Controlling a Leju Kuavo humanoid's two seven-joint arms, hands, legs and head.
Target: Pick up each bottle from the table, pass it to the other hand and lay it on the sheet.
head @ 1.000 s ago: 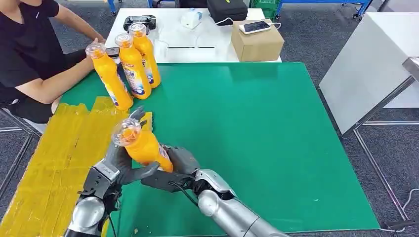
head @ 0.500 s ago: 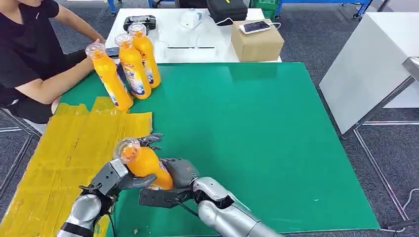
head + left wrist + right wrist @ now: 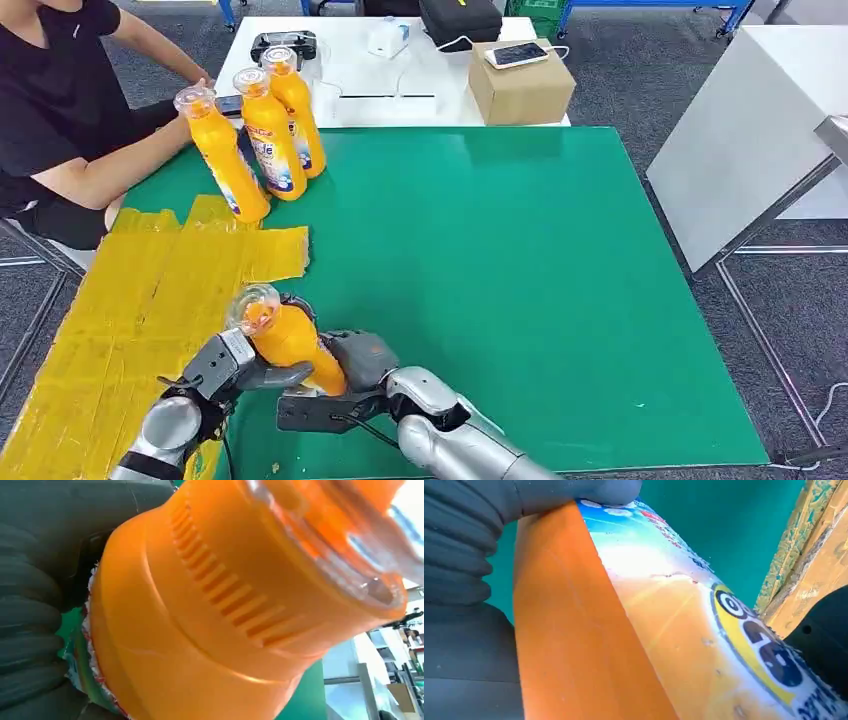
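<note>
An orange bottle (image 3: 283,337) with a clear cap is held tilted over the near left of the green table (image 3: 520,280), cap toward the yellow sheet (image 3: 140,300). My left hand (image 3: 232,366) grips it just below the cap, and my right hand (image 3: 358,362) holds its lower body. The left wrist view shows the bottle's ribbed shoulder (image 3: 240,605) close against the left hand (image 3: 30,630). In the right wrist view the bottle's labelled side (image 3: 649,630) lies under the right hand (image 3: 464,580). Three more orange bottles (image 3: 266,135) stand at the table's far left.
A person (image 3: 60,110) in black sits at the far left, a hand by the standing bottles. Behind the green table a white table carries a cardboard box (image 3: 520,85) with a phone on it. A white panel (image 3: 750,130) stands to the right.
Both hands and the bottle have come down and toward me, near the sheet's edge. The left hand's fingers, spread before, have closed around the bottle.
</note>
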